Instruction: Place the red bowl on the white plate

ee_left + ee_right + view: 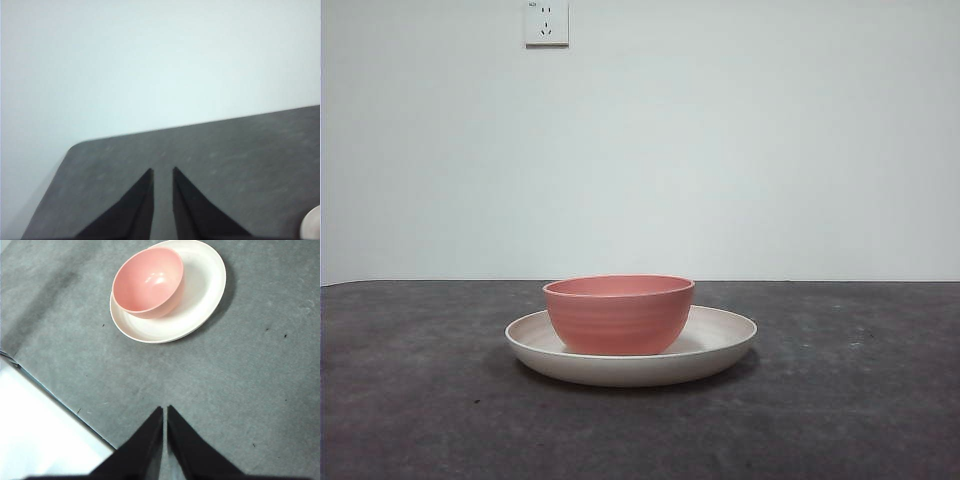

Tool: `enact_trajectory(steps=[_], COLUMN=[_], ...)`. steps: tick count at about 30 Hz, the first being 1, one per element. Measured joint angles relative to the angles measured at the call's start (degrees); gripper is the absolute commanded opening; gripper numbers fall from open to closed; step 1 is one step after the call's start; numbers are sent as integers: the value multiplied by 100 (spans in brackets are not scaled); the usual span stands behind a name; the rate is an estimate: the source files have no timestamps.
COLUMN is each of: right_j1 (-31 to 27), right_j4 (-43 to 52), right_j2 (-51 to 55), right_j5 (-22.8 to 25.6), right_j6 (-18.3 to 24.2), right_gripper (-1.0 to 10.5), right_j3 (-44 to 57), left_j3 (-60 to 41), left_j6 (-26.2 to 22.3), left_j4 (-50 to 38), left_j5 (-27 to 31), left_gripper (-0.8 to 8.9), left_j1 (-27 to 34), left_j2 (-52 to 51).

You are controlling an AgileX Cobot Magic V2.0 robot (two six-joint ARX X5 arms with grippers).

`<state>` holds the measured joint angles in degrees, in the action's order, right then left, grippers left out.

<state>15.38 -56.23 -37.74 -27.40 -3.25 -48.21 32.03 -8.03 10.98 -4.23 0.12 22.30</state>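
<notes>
Already the red bowl (pixel 619 314) sits upright on the white plate (pixel 720 335), off-centre. Both end effectors hang apart from it above the tabletop (pixel 850 400): the right end effector (pixel 164 412) pressed together, the left end effector (pixel 163 175) slightly spread, empty.

left gripper (pixel 163 171): two matte black jaws, each a long wedge tapering to a sharp tip (plain surfaces, edges slightly blurred)
right gripper (pixel 164 409): two matte black jaws of the same tapering wedge shape, smooth and plain
markings: the wrist views show none on either pair
</notes>
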Motion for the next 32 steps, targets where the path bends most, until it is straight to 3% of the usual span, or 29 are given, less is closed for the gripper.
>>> enact_trajectory(steps=[15,32], right_j1=[0,0], right_j4=[-2,-2], right_j2=[0,0], right_j5=[0,0], right_j6=[0,0], right_gripper=[6,6], right_j3=[0,0], left_j3=[-2312,-2999], left_j6=[-2,2], left_j4=[44,-48], left_j5=[2,4], left_gripper=[68,68], left_j1=[422,573], left_j2=[-1768,-2201])
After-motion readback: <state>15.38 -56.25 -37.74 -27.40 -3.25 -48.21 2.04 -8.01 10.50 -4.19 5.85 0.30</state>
